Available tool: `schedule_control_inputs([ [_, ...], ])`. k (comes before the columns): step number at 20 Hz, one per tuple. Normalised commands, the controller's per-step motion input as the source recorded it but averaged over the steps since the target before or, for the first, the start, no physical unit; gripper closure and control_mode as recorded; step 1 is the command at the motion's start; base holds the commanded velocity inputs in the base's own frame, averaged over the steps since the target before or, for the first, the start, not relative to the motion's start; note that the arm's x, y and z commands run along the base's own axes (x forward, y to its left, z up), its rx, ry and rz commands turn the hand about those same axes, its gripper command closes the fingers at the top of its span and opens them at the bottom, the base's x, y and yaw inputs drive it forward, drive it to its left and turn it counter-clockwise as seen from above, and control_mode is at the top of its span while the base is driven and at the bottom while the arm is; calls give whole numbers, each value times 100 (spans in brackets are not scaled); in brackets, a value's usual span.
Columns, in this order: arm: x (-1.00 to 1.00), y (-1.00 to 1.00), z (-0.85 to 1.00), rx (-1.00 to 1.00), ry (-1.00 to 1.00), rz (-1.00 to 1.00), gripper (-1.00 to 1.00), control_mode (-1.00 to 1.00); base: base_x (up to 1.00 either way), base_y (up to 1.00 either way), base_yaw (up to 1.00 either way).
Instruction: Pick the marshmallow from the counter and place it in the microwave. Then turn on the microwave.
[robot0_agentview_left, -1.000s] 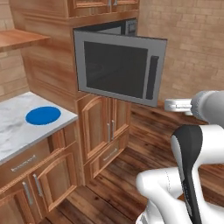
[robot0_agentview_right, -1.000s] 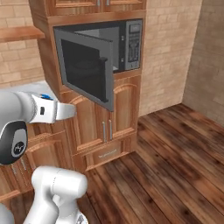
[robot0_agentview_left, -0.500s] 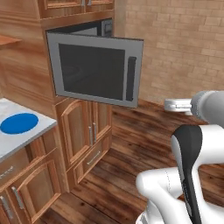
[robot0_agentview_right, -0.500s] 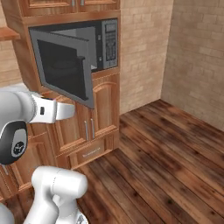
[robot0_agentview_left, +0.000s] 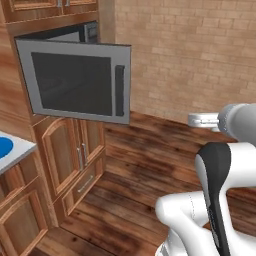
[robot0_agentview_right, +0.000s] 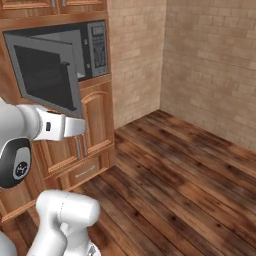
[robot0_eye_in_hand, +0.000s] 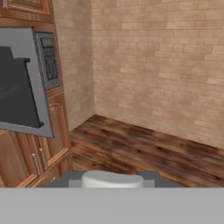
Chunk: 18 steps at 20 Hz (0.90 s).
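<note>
Nearest, at six o'clock in the hand view: a white stubby shape is sitting between the dark finger tips of the gripper (robot0_eye_in_hand: 112, 178). Reading it as the marshmallow (robot0_eye_in_hand: 112, 179), held in a partly closed grip. Judgement only, since the fingers are mostly hidden at the frame's bottom edge.

Arm is reaching forward at mid height. In the left base view the hand is poking out at three o'clock; in the right base view it is sitting at nine o'clock, in front of the lower cabinets (robot0_agentview_right: 95, 130).

Next out: the table (robot0_agentview_left: 11, 152) is showing as a pale marble corner at nine o'clock in the left base view, a blue plate (robot0_agentview_left: 4, 146) lying on it at the frame edge. No marshmallow is lying on the visible part.

Further: the microwave (robot0_agentview_right: 97, 47) is standing at ten o'clock in the right base view. Its door (robot0_agentview_left: 80, 82) is hanging wide open, dark glass and black handle facing out. Keypad is visible on the right of the cavity. The cavity itself is too dark and too angled to read.

Progress, as judged: pick looks done. Placing inside is not yet done, the gripper being well apart from the opening. Closing the door and starting the microwave are left.
</note>
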Motion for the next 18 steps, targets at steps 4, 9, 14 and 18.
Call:
schedule_control_inputs([
  [4, 0, 0, 0, 0, 0, 0, 100, 100, -3, -48, -21],
  [9, 0, 0, 0, 0, 0, 0, 100, 100, -4, -47, -17],
  [14, 0, 0, 0, 0, 0, 0, 100, 100, 1, -43, -12],
  [18, 0, 0, 0, 0, 0, 0, 100, 100, 15, -36, -6],
])
